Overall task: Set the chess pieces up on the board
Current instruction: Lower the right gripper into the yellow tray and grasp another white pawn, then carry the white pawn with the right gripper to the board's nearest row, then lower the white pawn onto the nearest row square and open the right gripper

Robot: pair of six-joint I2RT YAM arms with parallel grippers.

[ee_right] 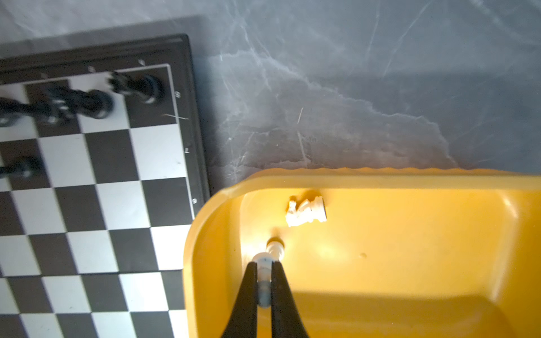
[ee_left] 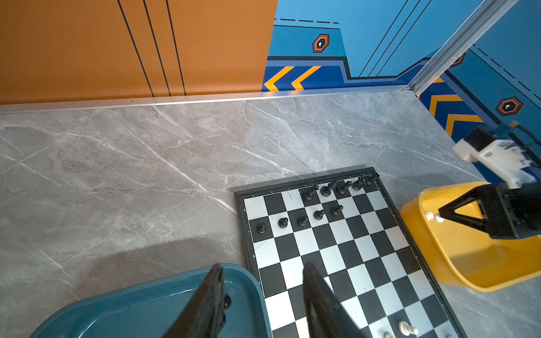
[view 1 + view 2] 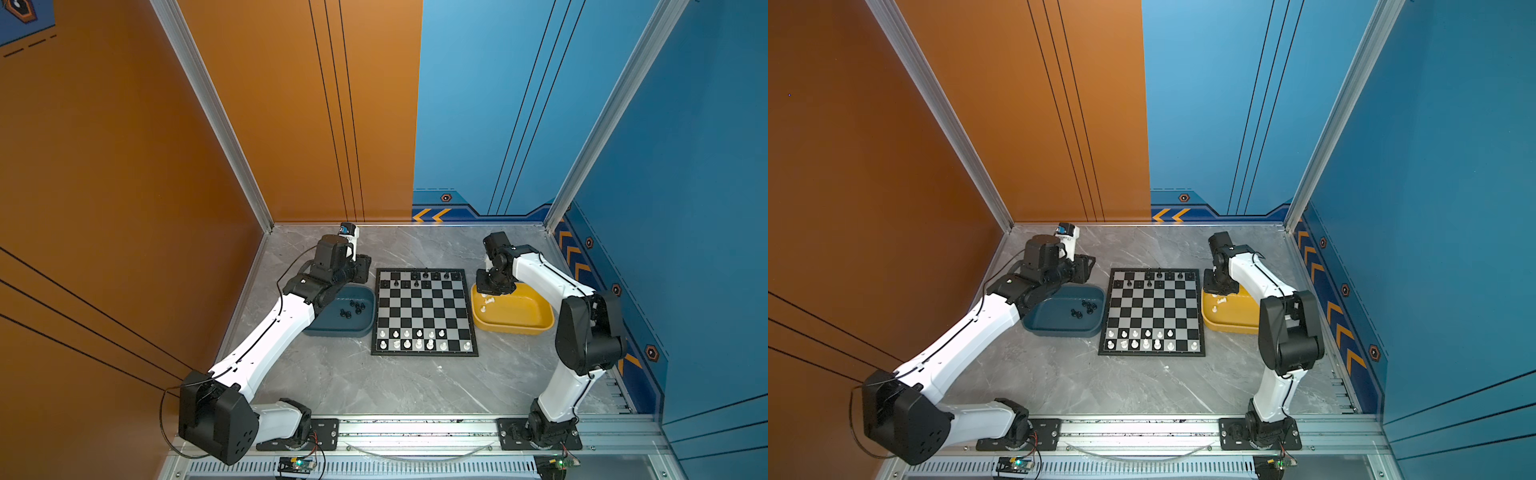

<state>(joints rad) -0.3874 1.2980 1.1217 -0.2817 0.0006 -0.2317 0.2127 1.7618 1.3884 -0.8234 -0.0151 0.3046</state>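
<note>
The board lies mid-table, with several black chess pieces on its two far rows and several white ones on its two near rows. My right gripper reaches down into the yellow tray and is shut on a small white piece. A white knight lies on its side just beyond it. My left gripper hangs open and empty over the teal tray's corner and the board's left edge. Several loose black pieces lie in the teal tray.
The teal tray sits against the board's left side and the yellow tray against its right. Both arms' bases are mounted on a rail along the front edge. Orange and blue walls enclose the grey marble table.
</note>
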